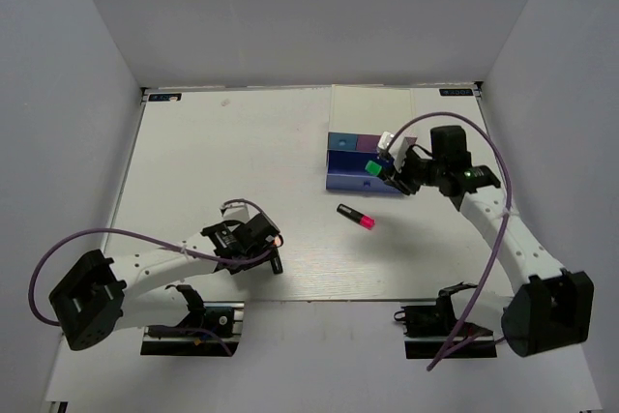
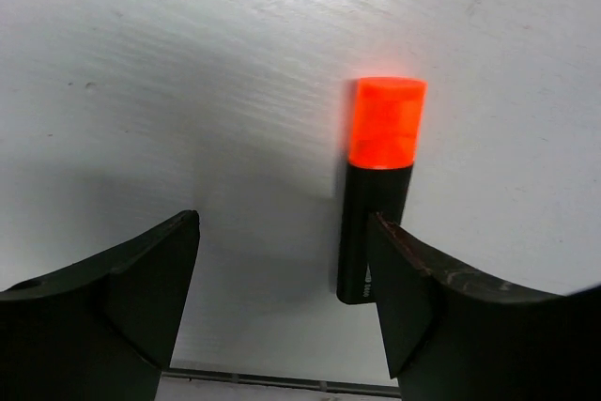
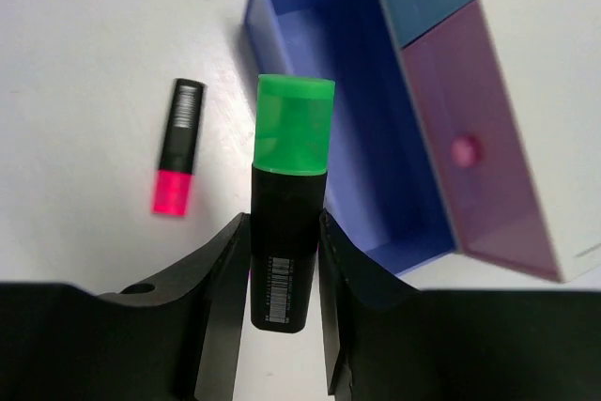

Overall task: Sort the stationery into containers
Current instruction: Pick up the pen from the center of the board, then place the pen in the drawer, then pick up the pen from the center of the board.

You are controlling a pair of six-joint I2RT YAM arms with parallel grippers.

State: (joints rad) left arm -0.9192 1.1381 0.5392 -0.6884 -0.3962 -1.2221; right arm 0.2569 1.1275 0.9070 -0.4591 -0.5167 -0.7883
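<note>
Open table [image 1: 232, 152] L of blue drawer [image 1: 343, 173]; pink-capped marker [image 1: 356, 217] nearby.

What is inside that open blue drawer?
Only the blue drawer's bare floor and walls show, and nothing lies in the visible part. The green-capped marker, held in the right tool, covers part of the near long side, so that bit cannot be checked.

Pale walls [image 1: 290, 16], white table [image 1: 222, 162]
</note>
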